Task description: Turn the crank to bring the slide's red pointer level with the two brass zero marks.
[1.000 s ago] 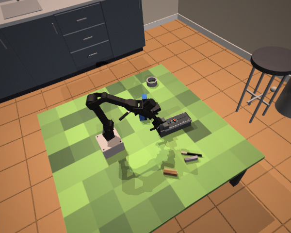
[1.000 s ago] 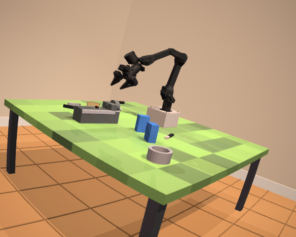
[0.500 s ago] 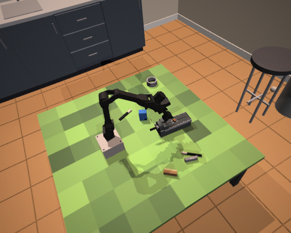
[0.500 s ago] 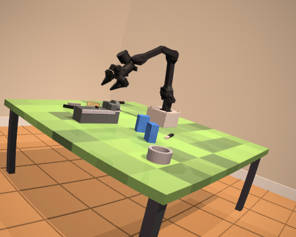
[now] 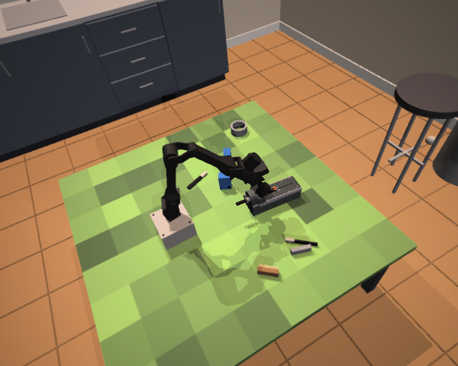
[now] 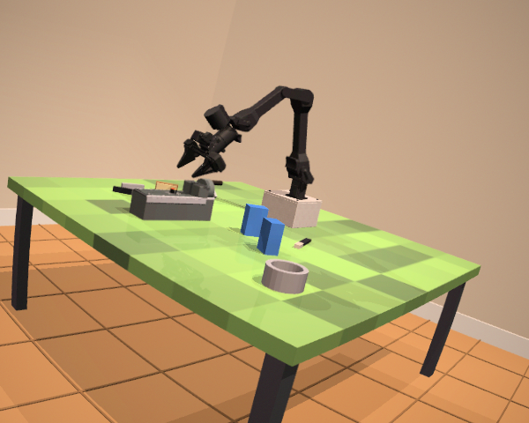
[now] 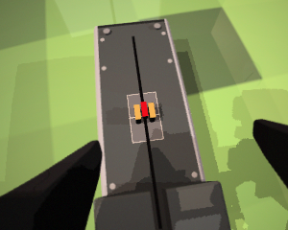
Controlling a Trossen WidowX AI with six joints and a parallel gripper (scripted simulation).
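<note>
The dark grey machine [image 5: 278,202] [image 6: 175,211] [image 7: 122,163] stands on the green table. In the wrist view its red pointer [image 7: 144,109] sits on the slot between the left brass mark [image 7: 137,112] and the right brass mark [image 7: 152,110]. The pointer looks nearly level with them, perhaps a hair toward the far end; I cannot tell if it is exact. The dark crank handle [image 5: 241,203] [image 6: 217,182] sticks out from the near end, outside the wrist view. My gripper [image 6: 186,171] [image 7: 176,137] is open and empty, above the machine and apart from the handle.
Two blue blocks [image 5: 224,181] [image 6: 254,220] [image 6: 271,236] stand beside the machine. A grey ring [image 5: 232,131] [image 6: 284,280] lies farther off. An orange block [image 5: 268,271], a grey bar [image 5: 301,249] and a black-and-white stick [image 5: 304,242] lie on the other side.
</note>
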